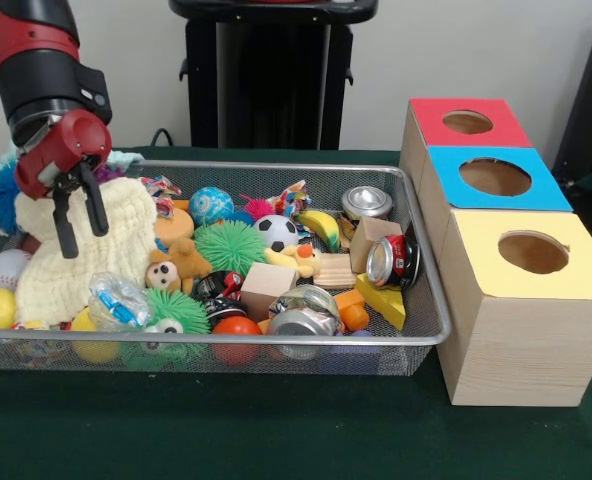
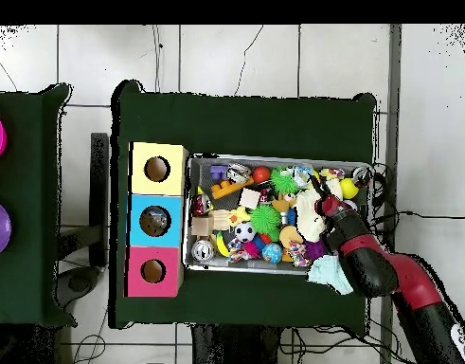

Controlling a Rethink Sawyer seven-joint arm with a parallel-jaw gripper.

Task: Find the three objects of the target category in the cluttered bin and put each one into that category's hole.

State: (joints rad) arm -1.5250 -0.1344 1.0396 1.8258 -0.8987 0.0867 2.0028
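A wire mesh bin (image 1: 428,270) is packed with toys, cans and blocks. My gripper (image 1: 86,242) hangs open at its left end, just over a cream knitted cloth (image 1: 46,270), with nothing between its fingers. Metal cans lie at the right and front: a silver one (image 1: 366,202), a red one (image 1: 394,260) and a crushed one (image 1: 301,315). Wooden blocks (image 1: 268,284) and a yellow wedge (image 1: 381,300) lie among them. Beside the bin stand three boxes with round holes, red (image 1: 468,122), blue (image 1: 496,177) and yellow (image 1: 532,252). From overhead, the gripper (image 2: 323,204) is over the bin's right part.
Other clutter includes a soccer ball (image 1: 276,232), green spiky balls (image 1: 229,247), a plush monkey (image 1: 171,265), a baseball (image 1: 6,268), a banana (image 1: 321,225) and a crinkled plastic packet (image 1: 116,300). A pale blue cloth (image 2: 328,273) lies outside the bin by the arm.
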